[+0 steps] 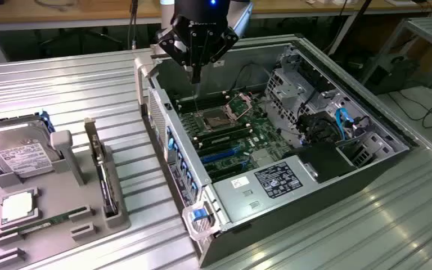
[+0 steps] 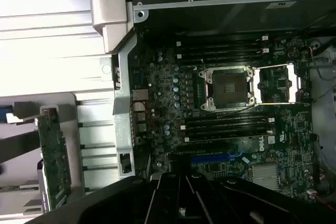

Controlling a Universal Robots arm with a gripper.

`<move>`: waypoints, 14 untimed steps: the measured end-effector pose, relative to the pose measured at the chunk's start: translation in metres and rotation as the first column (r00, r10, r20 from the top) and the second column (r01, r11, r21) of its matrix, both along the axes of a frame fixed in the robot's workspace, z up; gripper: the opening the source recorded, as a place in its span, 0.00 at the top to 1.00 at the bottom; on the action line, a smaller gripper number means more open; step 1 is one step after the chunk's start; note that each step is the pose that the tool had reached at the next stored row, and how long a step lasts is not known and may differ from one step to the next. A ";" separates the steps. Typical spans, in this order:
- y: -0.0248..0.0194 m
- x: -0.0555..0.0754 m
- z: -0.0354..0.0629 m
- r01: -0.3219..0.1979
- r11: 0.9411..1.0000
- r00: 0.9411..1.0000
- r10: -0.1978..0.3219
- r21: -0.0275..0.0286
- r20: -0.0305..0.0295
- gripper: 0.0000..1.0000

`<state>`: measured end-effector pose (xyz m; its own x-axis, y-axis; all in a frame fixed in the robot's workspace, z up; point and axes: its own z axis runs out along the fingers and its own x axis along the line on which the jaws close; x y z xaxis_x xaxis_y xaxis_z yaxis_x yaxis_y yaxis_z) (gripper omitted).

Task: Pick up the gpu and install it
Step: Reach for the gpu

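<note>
One pair of jaws, closed and empty, hangs above the 11 o'clock corner of the computer case (image 1: 231, 211); the gpu (image 1: 107, 180) stands on edge in a gray rack (image 1: 58, 197) at 8 o'clock. Wrist view: the gpu (image 2: 55, 156) stands outside the computer case (image 2: 123, 108).

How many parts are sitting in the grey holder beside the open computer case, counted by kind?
hard drive: 1
silver square chip: 1
RAM stick: 1
gpu: 1
Total: 4
</note>
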<state>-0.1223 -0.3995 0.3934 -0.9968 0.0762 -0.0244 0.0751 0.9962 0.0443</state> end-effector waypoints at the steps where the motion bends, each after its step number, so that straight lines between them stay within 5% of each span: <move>1: -0.0006 -0.001 0.0000 0.000 1.000 1.000 0.000 0.000 0.000 0.89; 14: -0.0025 -0.005 0.0000 0.000 1.000 1.000 0.000 0.000 0.000 0.89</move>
<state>-0.1276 -0.4021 0.3934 -0.9968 0.0762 -0.0245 0.0751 0.9962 0.0444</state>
